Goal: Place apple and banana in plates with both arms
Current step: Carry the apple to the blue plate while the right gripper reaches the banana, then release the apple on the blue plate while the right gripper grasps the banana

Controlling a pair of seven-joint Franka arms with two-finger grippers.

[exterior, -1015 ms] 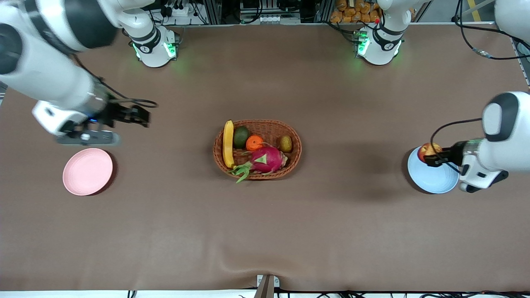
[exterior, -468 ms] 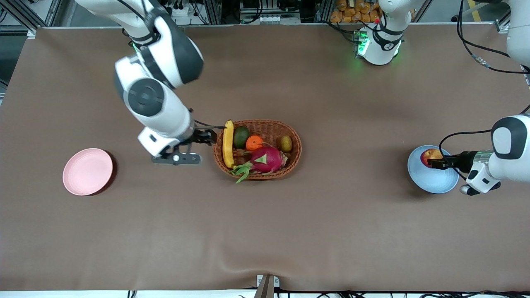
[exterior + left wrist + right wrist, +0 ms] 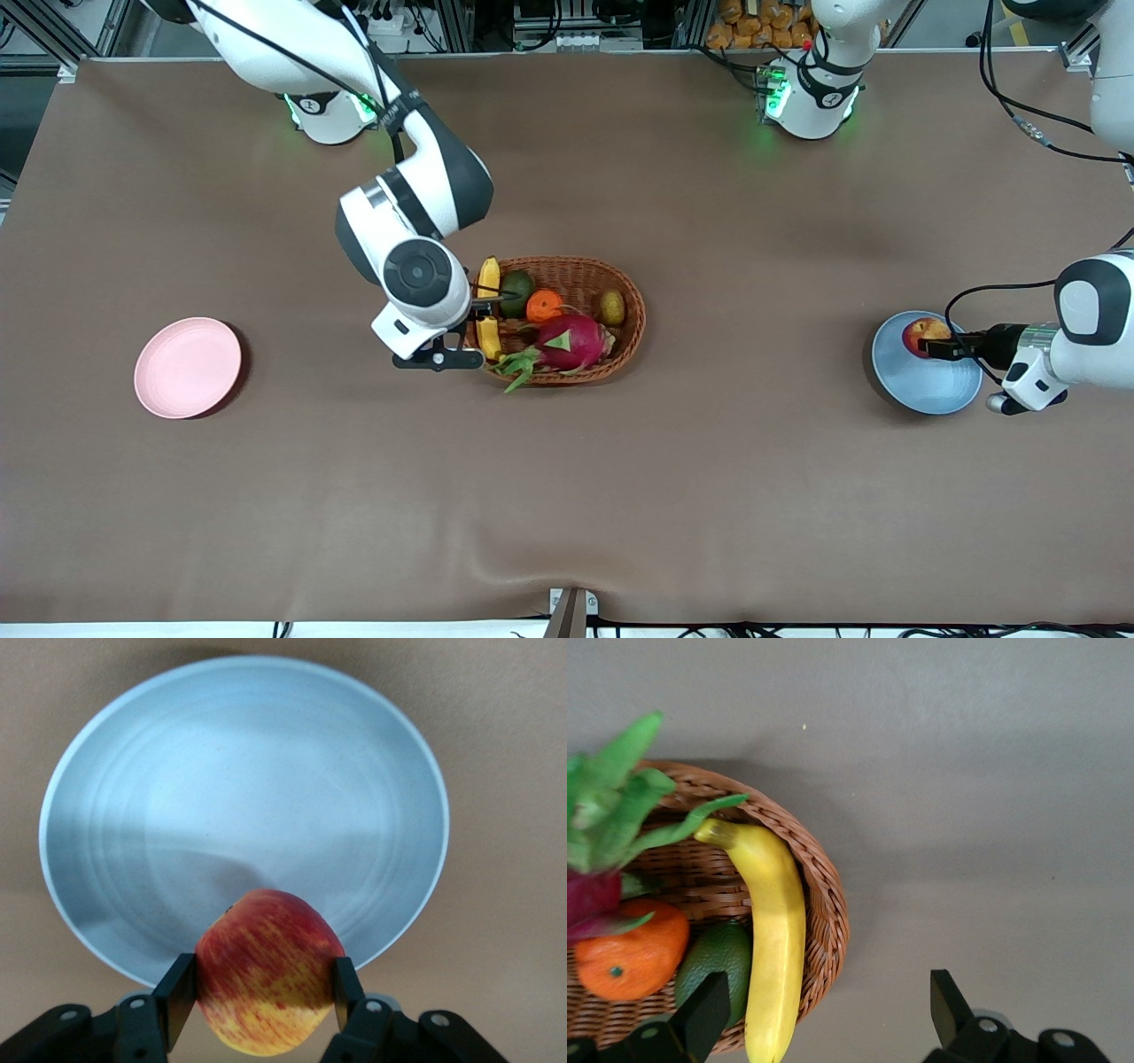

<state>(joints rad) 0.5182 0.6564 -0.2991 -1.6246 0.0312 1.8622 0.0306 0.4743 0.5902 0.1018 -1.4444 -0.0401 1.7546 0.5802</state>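
The red and yellow apple (image 3: 921, 335) (image 3: 266, 970) is clamped between the fingers of my left gripper (image 3: 937, 347) (image 3: 263, 992), just over the pale blue plate (image 3: 921, 383) (image 3: 248, 797) at the left arm's end of the table. The yellow banana (image 3: 488, 276) (image 3: 775, 930) lies in the wicker basket (image 3: 625, 341) (image 3: 828, 904) along the rim toward the right arm's end. My right gripper (image 3: 485, 310) (image 3: 828, 992) hangs open over that rim, its fingers straddling the banana and the basket edge, and hides the banana's middle. The pink plate (image 3: 187, 367) holds nothing.
Also in the basket are a magenta dragon fruit (image 3: 571, 342), an orange (image 3: 544, 306), a dark green avocado (image 3: 516, 292) and a small brownish fruit (image 3: 611, 307). Both arm bases stand at the table's edge farthest from the front camera.
My right arm swung from near the pink plate across to the basket, and its open gripper now sits over the banana. The left gripper shifted slightly over the blue plate with the apple.
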